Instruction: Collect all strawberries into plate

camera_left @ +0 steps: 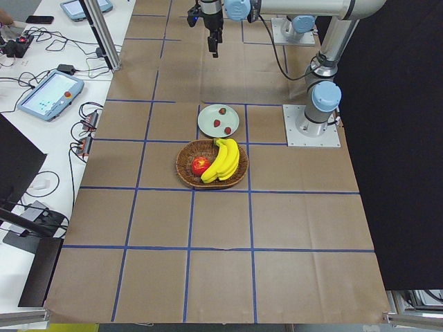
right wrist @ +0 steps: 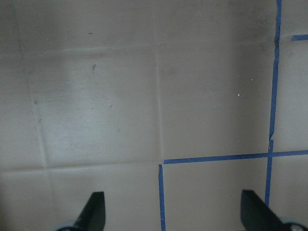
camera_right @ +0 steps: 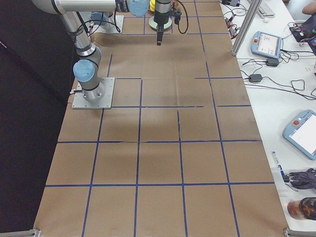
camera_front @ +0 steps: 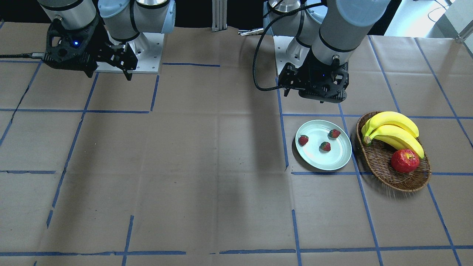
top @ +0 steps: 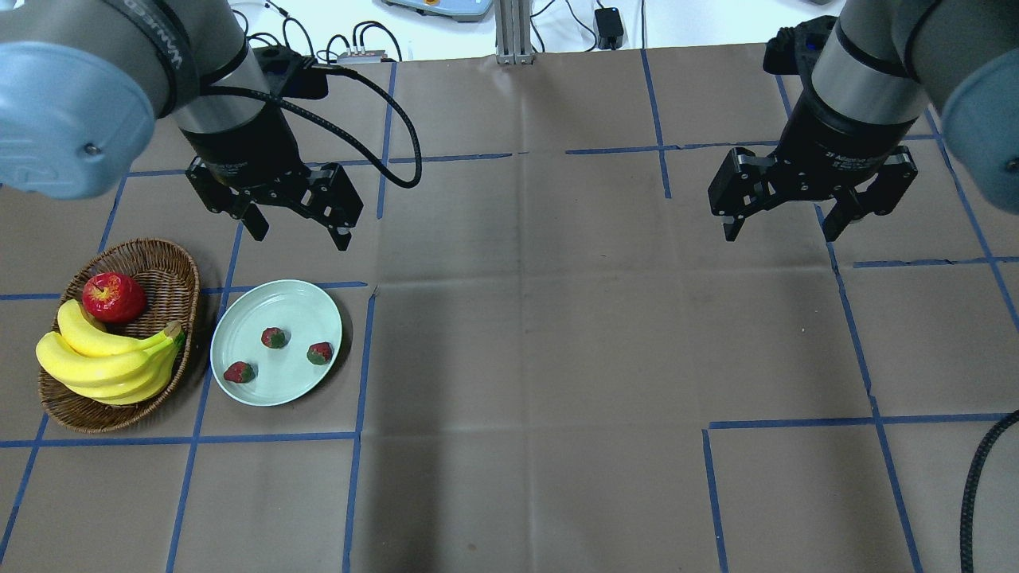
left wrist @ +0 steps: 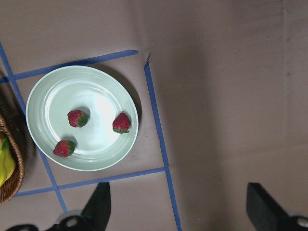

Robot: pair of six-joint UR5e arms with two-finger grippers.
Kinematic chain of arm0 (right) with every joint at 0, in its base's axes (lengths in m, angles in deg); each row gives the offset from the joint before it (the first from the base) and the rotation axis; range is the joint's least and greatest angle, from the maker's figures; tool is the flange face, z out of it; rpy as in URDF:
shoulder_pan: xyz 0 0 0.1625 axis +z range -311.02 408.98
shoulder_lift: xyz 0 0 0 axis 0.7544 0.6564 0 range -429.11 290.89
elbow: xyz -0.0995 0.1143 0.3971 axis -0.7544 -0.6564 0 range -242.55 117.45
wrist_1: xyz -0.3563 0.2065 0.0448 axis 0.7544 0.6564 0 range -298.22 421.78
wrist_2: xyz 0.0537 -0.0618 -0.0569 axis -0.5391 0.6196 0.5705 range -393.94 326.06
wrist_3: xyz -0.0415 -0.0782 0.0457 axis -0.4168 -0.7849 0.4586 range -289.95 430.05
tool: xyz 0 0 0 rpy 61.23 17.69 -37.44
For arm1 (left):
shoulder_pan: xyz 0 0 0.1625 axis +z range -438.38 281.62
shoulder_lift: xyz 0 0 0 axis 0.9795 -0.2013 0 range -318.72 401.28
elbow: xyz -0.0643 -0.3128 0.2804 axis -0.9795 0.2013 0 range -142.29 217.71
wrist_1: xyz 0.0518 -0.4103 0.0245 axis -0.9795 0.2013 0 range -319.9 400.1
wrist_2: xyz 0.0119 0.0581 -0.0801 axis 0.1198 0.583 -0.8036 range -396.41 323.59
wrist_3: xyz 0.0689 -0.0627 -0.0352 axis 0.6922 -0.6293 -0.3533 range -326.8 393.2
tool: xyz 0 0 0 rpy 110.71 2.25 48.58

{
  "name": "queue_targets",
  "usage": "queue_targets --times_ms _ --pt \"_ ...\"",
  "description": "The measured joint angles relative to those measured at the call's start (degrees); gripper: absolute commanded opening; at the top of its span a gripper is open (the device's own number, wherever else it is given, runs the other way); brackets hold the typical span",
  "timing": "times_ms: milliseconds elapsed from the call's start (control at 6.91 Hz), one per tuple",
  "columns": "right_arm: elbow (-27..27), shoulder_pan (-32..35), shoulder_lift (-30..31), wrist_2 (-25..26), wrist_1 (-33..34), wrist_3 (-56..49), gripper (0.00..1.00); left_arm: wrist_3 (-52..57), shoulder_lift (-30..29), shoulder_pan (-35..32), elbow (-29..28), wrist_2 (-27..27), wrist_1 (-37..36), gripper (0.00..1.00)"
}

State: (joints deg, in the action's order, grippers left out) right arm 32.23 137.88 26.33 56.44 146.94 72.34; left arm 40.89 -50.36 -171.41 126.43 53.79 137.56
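Observation:
Three strawberries (top: 273, 337) (top: 320, 352) (top: 239, 372) lie apart from each other inside the pale mint-green plate (top: 294, 306) on the left half of the table. In the left wrist view the strawberries (left wrist: 77, 118) (left wrist: 121, 123) (left wrist: 64, 148) and the plate (left wrist: 96, 91) show clearly. My left gripper (top: 301, 237) is open and empty, raised above the table just behind the plate. My right gripper (top: 780, 235) is open and empty, raised over bare paper far to the right. The right wrist view shows only paper between the open fingers (right wrist: 94, 209).
An oval brown wicker basket (top: 187, 270) stands left of the plate, close beside it, with a bunch of bananas (top: 103, 362) and a red apple (top: 114, 296) inside. Brown paper with blue tape lines covers the table.

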Motion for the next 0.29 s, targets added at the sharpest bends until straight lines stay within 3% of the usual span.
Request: queue_targets --times_ms 289 --pt "0.0 0.0 0.0 0.0 0.0 0.0 1.0 -0.1 0.8 -0.1 -1.4 1.6 1.6 0.99"
